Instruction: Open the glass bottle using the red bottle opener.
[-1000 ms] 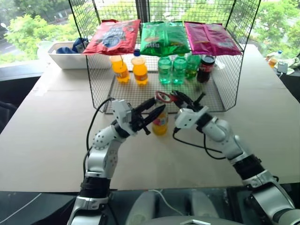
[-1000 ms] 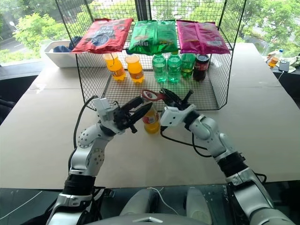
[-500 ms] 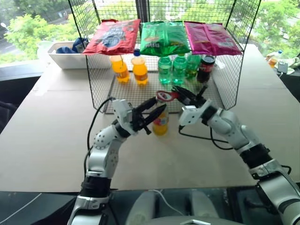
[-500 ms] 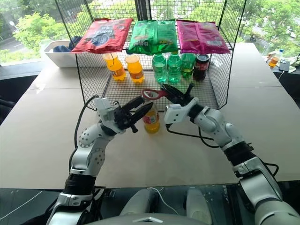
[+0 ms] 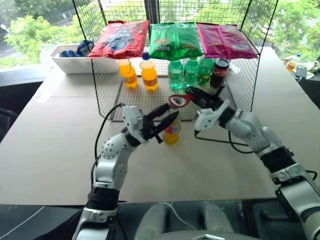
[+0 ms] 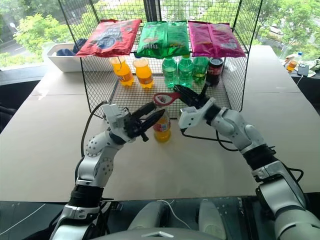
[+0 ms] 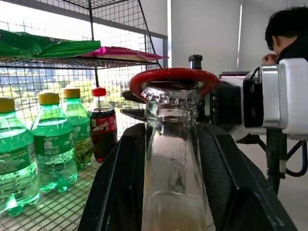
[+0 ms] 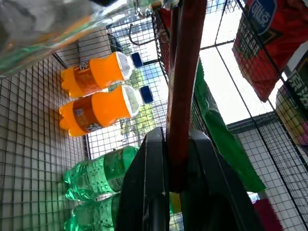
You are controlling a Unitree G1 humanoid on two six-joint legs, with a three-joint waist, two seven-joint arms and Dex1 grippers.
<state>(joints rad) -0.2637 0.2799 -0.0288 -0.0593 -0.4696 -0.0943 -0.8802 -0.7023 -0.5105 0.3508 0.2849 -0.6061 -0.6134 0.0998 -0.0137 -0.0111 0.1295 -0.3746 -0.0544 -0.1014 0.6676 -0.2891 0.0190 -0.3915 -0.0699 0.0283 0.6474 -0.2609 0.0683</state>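
Glass bottle (image 5: 171, 131) stands upright on the bench (image 5: 50, 150), mid-width, just in front of the wire rack (image 5: 240, 95) at the far side. Left gripper (image 5: 167, 116) has its jaws partly open, one finger on either side of the bottle at shoulder and neck height. The left wrist view shows the neck between the two black fingers (image 7: 113, 192). Purpose, as I read it: brace the bottle so it cannot tip or turn under leverage.

Right gripper (image 6: 186, 95) has its jaws fully closed on the handle of the red bottle opener (image 5: 179, 100). The right wrist view shows the red handle clamped between the fingers. The ring head sits over the crown cap (image 7: 171, 92), rim around it, the handle angled up toward the rack. The cap is still on.

Judgement: the opener is seated and prying is the step in hand. Risk: the opener slipping off the cap edge, or the bottle rocking if the left hold is loose.
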